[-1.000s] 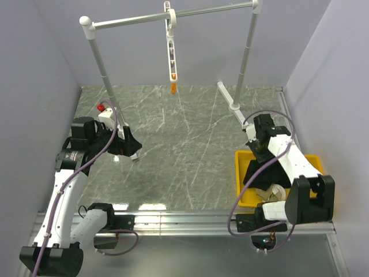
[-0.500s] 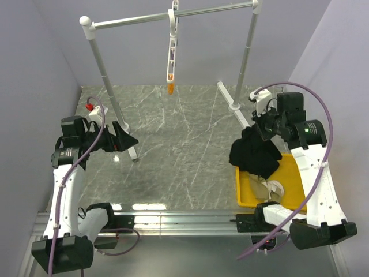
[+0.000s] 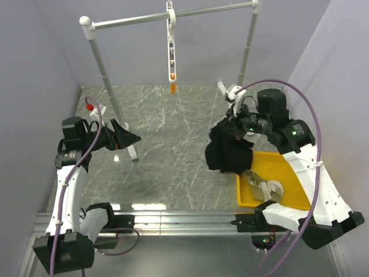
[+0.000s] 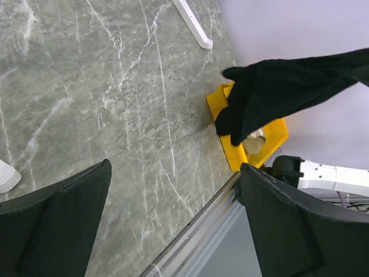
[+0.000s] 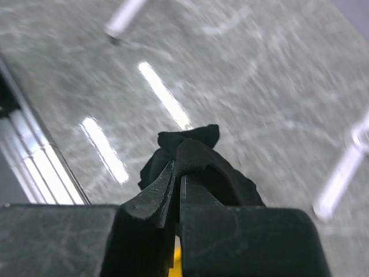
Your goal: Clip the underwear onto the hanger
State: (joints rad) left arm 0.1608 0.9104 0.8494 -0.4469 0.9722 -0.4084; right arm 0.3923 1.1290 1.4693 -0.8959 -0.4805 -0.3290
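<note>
My right gripper (image 3: 229,128) is shut on the black underwear (image 3: 226,153), which hangs bunched in the air just left of the yellow bin (image 3: 288,199). In the right wrist view the closed jaws pinch the underwear (image 5: 196,151) over the table. It also shows in the left wrist view (image 4: 277,86). The white hanger (image 3: 171,52) hangs by its hook from the rail at the back, with an orange clip (image 3: 172,88) at its low end. My left gripper (image 3: 131,138) is open and empty at the left, far from both.
The white rail frame (image 3: 173,15) stands on two posts at the back. The yellow bin holds a beige garment (image 3: 262,186). A rail foot (image 4: 193,26) lies on the grey marbled table. Purple walls close in both sides.
My right arm has swung left with the underwear, lifting it off the bin and out over the table. The left arm has barely moved.
</note>
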